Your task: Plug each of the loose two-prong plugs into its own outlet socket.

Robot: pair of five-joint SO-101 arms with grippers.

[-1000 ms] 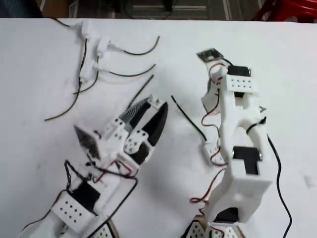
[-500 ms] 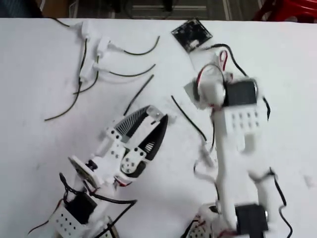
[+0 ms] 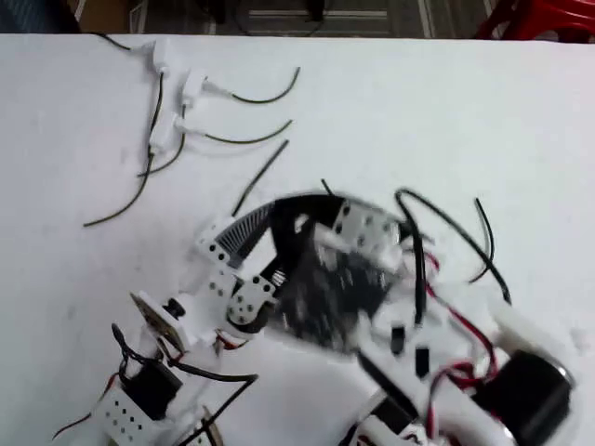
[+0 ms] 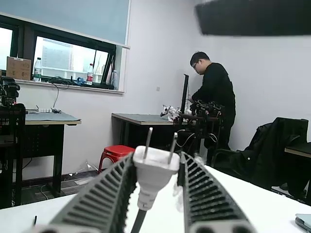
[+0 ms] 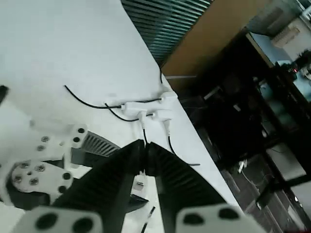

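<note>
Two ribbed black fingers (image 4: 104, 199) of the left gripper (image 4: 159, 159) are closed on a white two-prong plug (image 4: 154, 170) - it sits squeezed between them, touching both inner faces. Its two metal prongs stick out past the fingertips, pointing away from the wrist. Its dark cord (image 4: 137, 221) runs back down the gap between the jaws.

The right gripper (image 5: 146, 144) has its fingers (image 5: 116, 179) drawn together until the tips meet, leaving only a thin slit that widens toward the base. I see nothing gripped in it. A small white piece (image 5: 140, 183) shows through that slit, and I cannot tell what it is. Beyond the right fingertips, well apart from them, a cluster of white plugs and sockets (image 5: 146, 109) lies on the table (image 5: 58, 43), with thin dark leads trailing off it.

From above, the right arm (image 3: 372, 279) lies across the left gripper's jaws and covers one finger; the other ribbed finger (image 3: 246, 228) pokes out beside it. The same cluster (image 3: 193, 85) sits well ahead of those jaws, near the far edge of the table, untouched by either gripper. A short loose black wire (image 3: 265, 172) lies between the cluster and the jaws.
</note>
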